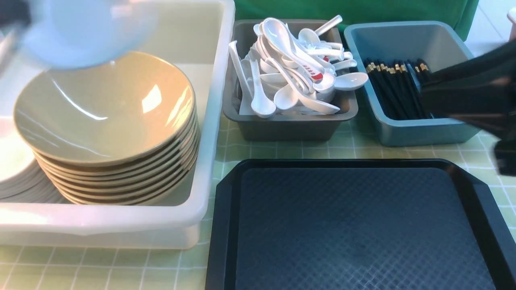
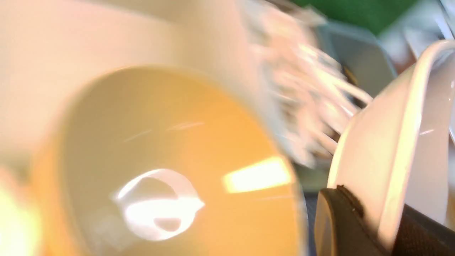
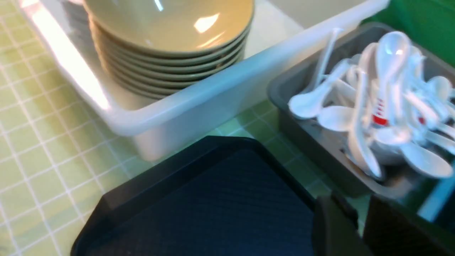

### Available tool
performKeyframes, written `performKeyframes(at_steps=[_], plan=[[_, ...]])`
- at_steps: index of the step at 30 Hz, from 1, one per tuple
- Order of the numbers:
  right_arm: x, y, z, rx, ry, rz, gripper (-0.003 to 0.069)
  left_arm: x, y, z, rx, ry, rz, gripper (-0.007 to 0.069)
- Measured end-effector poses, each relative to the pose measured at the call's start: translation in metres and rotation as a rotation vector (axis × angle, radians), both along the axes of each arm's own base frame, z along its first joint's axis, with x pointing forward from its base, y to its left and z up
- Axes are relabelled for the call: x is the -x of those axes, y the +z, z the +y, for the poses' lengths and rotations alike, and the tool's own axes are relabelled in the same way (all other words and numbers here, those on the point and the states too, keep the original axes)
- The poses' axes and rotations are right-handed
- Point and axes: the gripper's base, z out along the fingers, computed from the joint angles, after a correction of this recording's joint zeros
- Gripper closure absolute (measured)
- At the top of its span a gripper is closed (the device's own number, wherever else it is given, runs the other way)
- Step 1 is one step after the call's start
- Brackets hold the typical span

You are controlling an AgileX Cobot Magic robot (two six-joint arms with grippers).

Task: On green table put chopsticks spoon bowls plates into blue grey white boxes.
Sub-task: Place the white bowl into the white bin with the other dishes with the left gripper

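Observation:
My left gripper (image 2: 384,222) is shut on the rim of a white plate (image 2: 380,142), which shows as a blur high over the white box (image 1: 217,121). Inside that box a stack of tan bowls (image 1: 105,108) stands beside a stack of white plates (image 1: 16,169). The grey box (image 1: 290,127) holds a heap of white spoons, among them the red-patched spoon (image 1: 316,74). Black chopsticks (image 1: 393,86) lie in the blue box (image 1: 403,40). My right gripper (image 1: 427,96) hangs blurred over the blue box's right side. Its jaws (image 3: 360,213) stand a narrow gap apart with nothing between them.
A black textured tray (image 1: 354,225) lies on the green table (image 1: 100,270) in front of the grey and blue boxes. A dark green cloth (image 1: 363,10) hangs behind the boxes.

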Motion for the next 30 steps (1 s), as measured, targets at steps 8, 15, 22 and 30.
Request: performKeyframes(at_steps=[8, 15, 22, 30], plan=[[-0.017, -0.012, 0.034, -0.042, 0.297, 0.051, 0.0511, 0.014, -0.06, 0.076, 0.288, 0.55, 0.061, 0.061], [-0.03, -0.019, 0.046, -0.021, 0.373, 0.132, 0.0626, 0.02, -0.085, 0.114, 0.318, 0.692, 0.141, 0.061], [-0.03, -0.018, 0.046, -0.027, 0.372, 0.122, 0.0637, 0.012, -0.112, 0.119, 0.276, 0.712, 0.31, 0.0604], [-0.032, -0.017, 0.046, -0.028, 0.365, 0.105, 0.0638, 0.002, -0.124, 0.107, 0.217, 0.712, 0.44, 0.0519]])
